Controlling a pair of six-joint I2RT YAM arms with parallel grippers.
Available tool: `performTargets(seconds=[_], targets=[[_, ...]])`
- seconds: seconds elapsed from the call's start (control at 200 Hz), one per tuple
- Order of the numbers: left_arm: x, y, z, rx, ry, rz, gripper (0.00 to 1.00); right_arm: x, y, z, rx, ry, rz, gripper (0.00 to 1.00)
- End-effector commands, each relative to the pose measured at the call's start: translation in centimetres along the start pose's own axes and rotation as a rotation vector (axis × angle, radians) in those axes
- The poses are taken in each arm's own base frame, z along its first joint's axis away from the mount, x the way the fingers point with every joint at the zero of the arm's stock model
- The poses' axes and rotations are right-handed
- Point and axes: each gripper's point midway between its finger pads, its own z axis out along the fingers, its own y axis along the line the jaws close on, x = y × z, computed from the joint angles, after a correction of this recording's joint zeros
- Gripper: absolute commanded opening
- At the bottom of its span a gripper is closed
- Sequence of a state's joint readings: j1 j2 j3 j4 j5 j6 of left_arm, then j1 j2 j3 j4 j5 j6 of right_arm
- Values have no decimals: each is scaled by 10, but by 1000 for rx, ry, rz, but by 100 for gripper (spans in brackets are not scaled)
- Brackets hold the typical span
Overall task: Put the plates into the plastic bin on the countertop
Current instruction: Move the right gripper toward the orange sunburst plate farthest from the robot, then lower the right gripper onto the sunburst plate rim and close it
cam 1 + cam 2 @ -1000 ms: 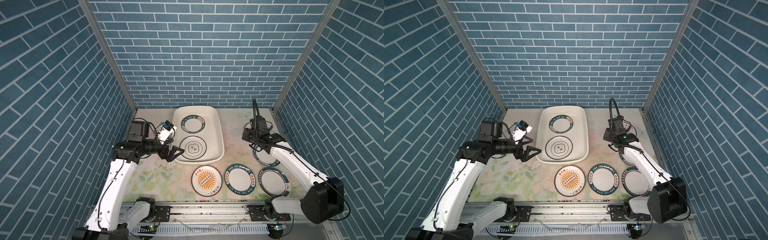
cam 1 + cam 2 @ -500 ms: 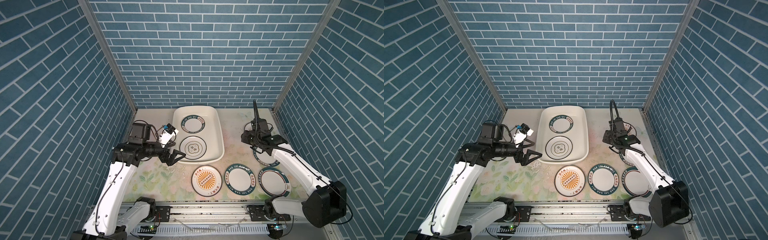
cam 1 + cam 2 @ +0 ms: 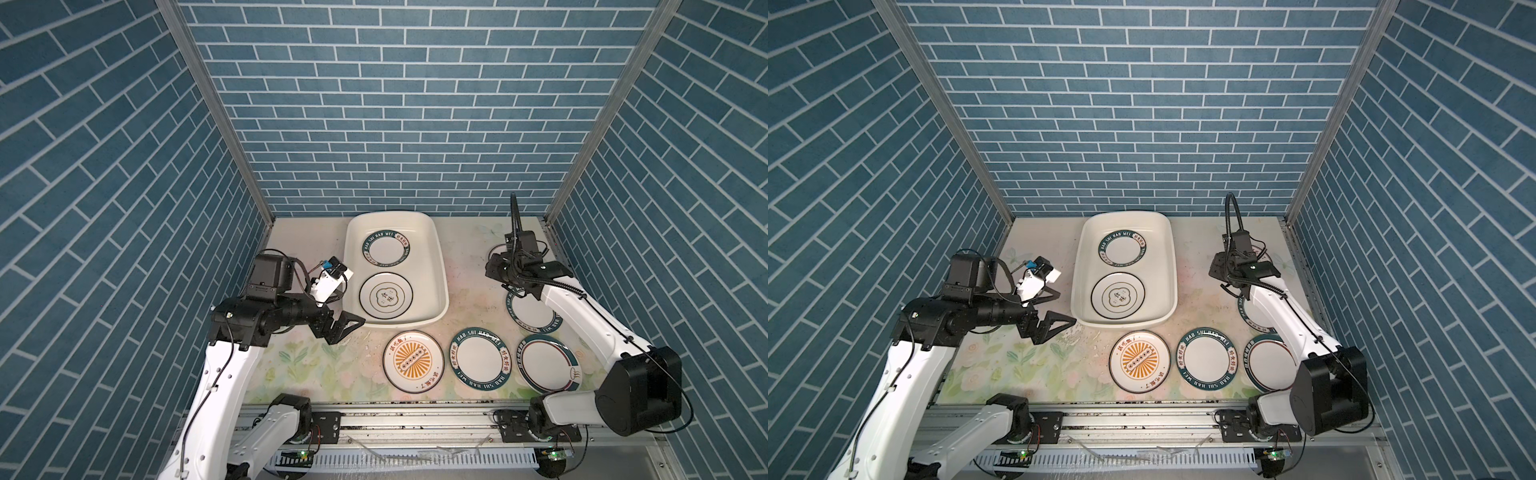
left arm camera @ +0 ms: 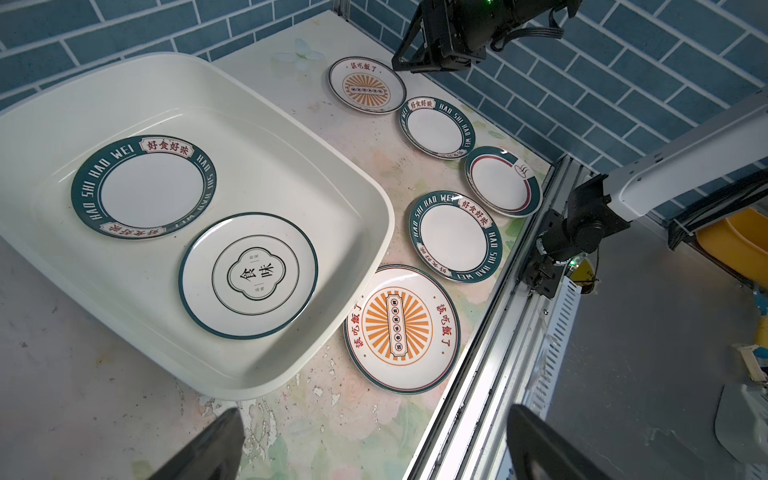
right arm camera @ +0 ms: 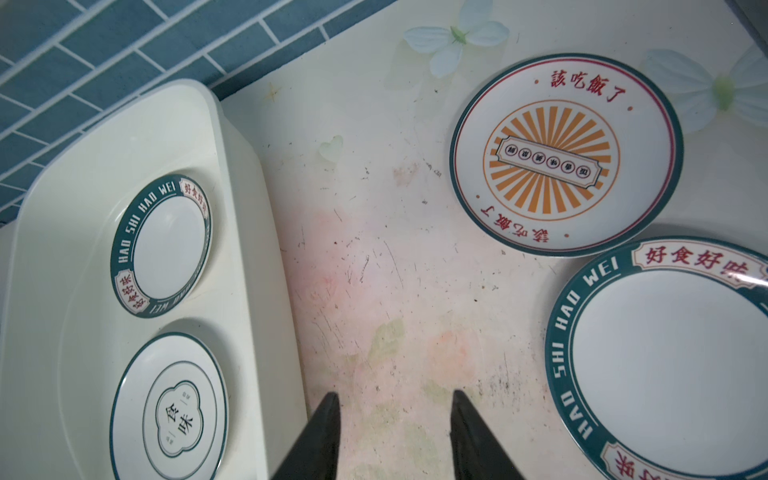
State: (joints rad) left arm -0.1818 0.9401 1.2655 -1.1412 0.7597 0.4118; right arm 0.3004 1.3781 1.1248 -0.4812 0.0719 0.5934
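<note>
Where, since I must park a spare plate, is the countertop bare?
Biggest bare patch: the countertop front left, bordered by the plastic bin, the near sunburst plate and the rail. A narrower lane runs between the bin and the right-hand plates. Crowded: the right side, five plates lying close together.

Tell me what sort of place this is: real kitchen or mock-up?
Probably a mock kitchen test cell: blue brick-print wall panels, a floral countertop holding plates and a plastic bin, and a grey mounting rail carrying both arms.
</note>
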Motion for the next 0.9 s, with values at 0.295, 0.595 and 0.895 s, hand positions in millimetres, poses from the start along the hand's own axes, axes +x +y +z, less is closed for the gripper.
performTargets(seconds=[0.295, 0.595, 0.895], targets=[[-3, -10, -3, 31, -25, -27, 100, -46, -65, 11, 135, -100, 109, 45], [-8, -11, 1, 76, -25, -32, 100, -68, -118, 39, 229, -161, 152, 47], [-13, -7, 6, 85, -45, -30, 100, -75, -163, 79, 257, -94, 279, 47]])
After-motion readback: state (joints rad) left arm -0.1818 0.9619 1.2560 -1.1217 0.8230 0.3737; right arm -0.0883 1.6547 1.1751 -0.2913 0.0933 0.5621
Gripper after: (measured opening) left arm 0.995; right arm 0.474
